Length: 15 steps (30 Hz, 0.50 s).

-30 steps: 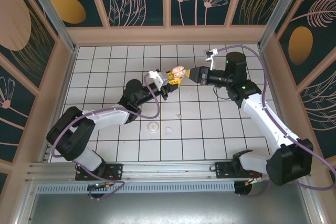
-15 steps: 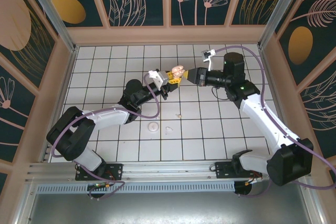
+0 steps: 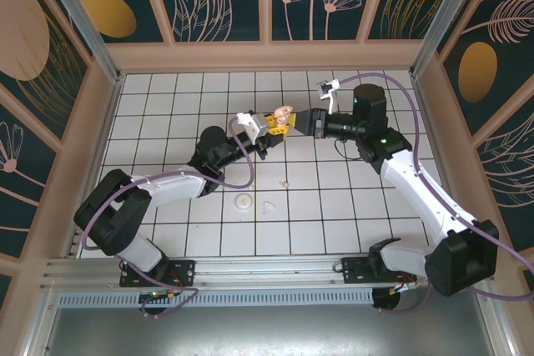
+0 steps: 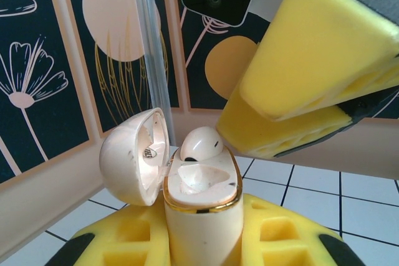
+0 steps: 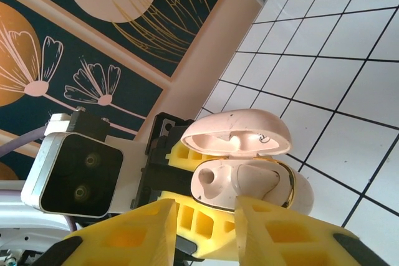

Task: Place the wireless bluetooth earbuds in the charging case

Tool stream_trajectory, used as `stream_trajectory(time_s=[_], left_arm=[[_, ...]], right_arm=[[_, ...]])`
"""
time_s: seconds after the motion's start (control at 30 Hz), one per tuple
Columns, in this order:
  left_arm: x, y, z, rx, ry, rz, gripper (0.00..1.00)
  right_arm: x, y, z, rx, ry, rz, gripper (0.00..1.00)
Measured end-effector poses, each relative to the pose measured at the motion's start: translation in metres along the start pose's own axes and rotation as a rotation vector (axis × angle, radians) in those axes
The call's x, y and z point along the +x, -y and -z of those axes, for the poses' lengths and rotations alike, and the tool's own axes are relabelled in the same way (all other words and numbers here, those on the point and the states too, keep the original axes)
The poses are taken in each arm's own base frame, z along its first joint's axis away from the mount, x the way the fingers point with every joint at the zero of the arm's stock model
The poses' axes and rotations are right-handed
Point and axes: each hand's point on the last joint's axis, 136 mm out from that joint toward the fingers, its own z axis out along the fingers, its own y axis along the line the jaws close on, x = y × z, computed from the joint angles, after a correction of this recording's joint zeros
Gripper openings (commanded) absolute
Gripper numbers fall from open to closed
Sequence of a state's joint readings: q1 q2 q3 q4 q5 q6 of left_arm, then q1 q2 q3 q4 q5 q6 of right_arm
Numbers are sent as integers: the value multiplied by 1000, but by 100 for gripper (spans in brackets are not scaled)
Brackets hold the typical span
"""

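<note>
Left end effector point(image 3: 277, 126) grips one open charging case point(image 4: 202, 216), one earbud point(image 4: 201, 143) seated inside. Right end effector point(image 3: 298, 117), narrowly parted, empty, at its three o'clock. Second earbud point(image 3: 284, 183) lies on worktop point(image 3: 167, 93).

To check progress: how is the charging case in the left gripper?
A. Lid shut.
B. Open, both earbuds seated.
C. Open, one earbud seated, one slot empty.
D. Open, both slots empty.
C: the charging case has its lid swung open, one earbud seated, and the nearer slot bare.

Cream, gold-rimmed charging case point(image 4: 201, 232); white tiled floor point(image 4: 368, 192).
</note>
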<state>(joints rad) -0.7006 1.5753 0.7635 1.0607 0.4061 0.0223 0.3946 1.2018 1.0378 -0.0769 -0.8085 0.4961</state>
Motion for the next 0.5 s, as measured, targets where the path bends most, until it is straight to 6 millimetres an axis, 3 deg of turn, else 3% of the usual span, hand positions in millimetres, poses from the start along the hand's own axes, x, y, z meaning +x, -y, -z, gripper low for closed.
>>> stream_trajectory(time_s=[0.17,0.3,0.5], left_arm=[[1,-9,1,-43,-4,55,13],[3,-26,6,-88,-6,121,13],[30,-63,34,-190,-52,244,14]], right_arm=[[1,-5,12,35,19,-3,35],[7,3,18,109,21,-38,35],[39,25,11,286,-58,-149,35]])
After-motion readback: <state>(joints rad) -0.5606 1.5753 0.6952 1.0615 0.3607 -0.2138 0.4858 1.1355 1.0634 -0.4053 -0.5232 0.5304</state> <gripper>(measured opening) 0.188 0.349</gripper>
